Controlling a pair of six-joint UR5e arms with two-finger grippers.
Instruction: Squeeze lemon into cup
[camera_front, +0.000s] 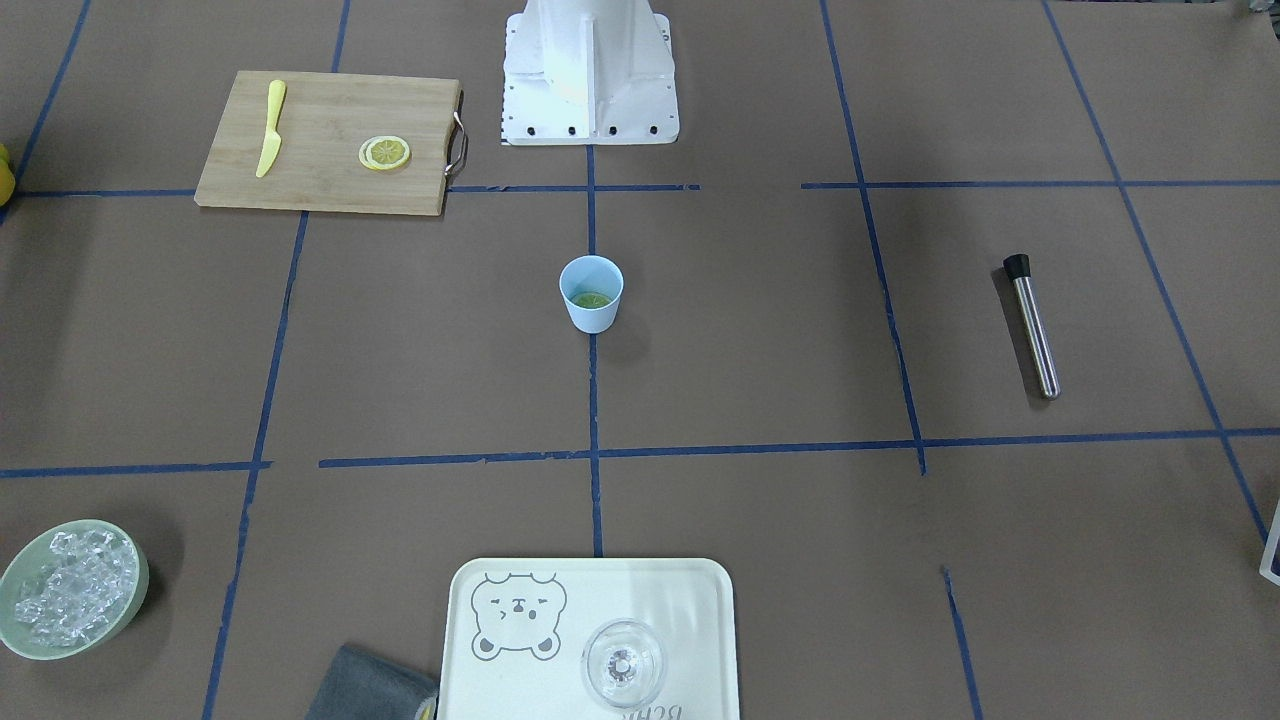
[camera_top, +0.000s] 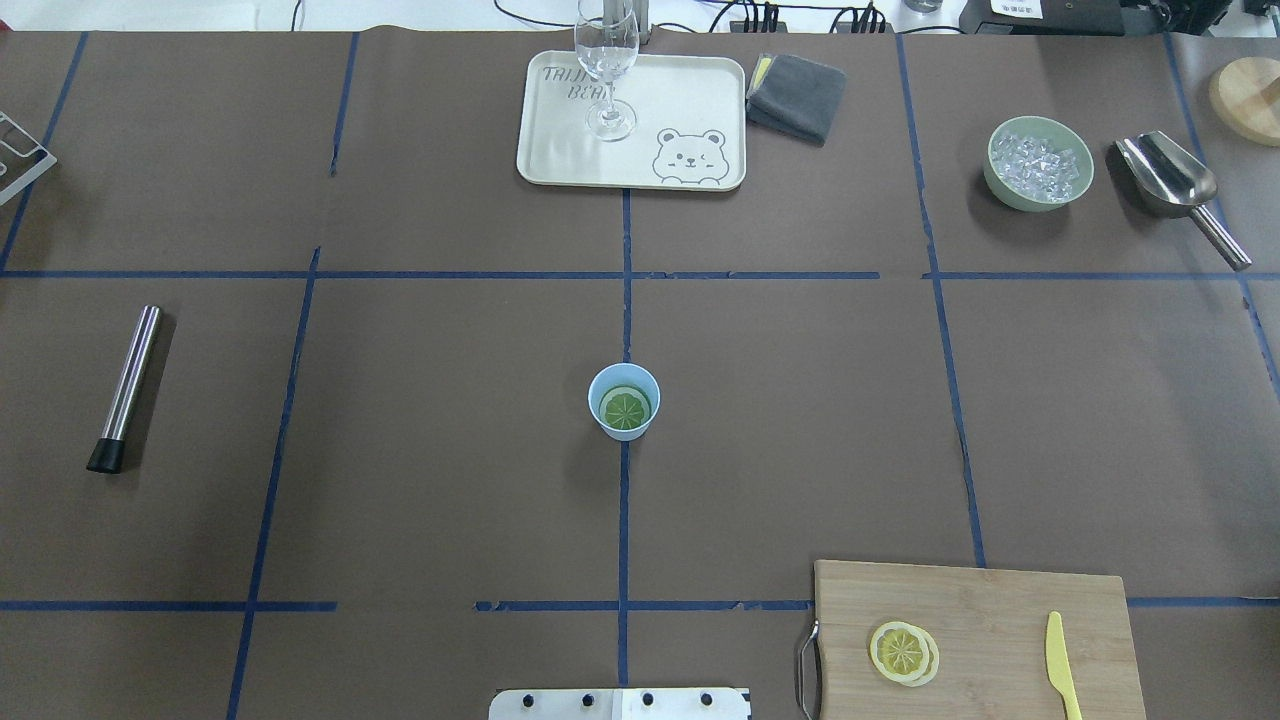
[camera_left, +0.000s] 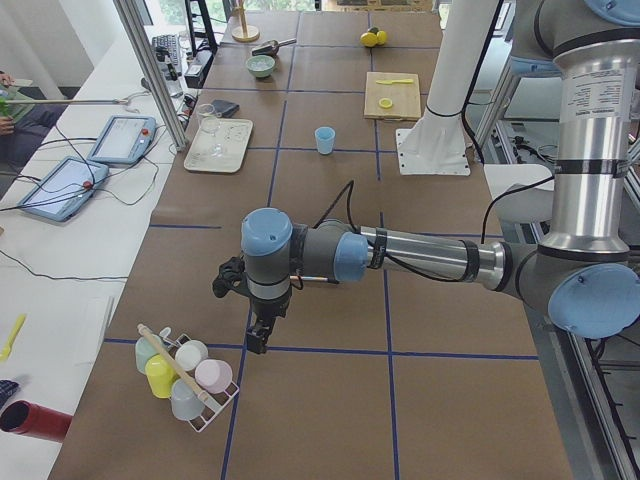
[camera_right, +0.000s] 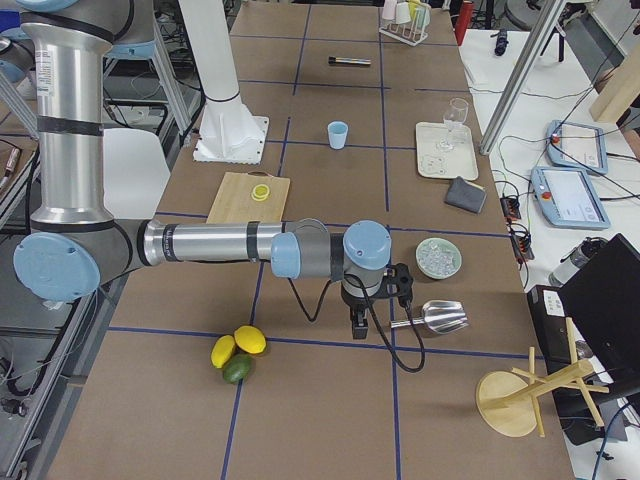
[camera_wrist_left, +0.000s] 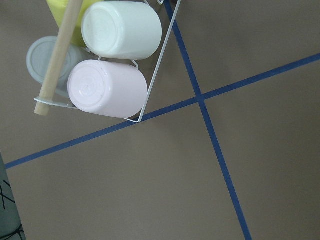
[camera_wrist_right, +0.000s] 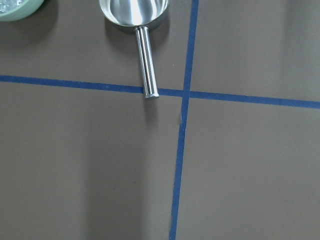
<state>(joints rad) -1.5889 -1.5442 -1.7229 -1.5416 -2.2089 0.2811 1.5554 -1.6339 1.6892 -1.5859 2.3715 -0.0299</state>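
Left end effector (camera_left: 257, 342) and right end effector (camera_right: 357, 327) — grip width can't be told. Lemon (camera_top: 897, 648) overlaps a slice (camera_top: 933, 666), so both could get grabbed — cup (camera_top: 624, 401) missed.

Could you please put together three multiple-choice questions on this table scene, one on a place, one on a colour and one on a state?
1. Where does the knife lie?
A) on the cutting board
B) on the tray
C) inside the cup

2. What colour is the cup?
A) red
B) light blue
C) black

3. How does the glass stand?
A) on its side
B) upside down
C) upright

Answers:
1 A, since it lies flat on the wood near the board's edge.
2 B, since its wall shows pale blue in both table views.
3 C, since its foot rests on the tray and its mouth is up.
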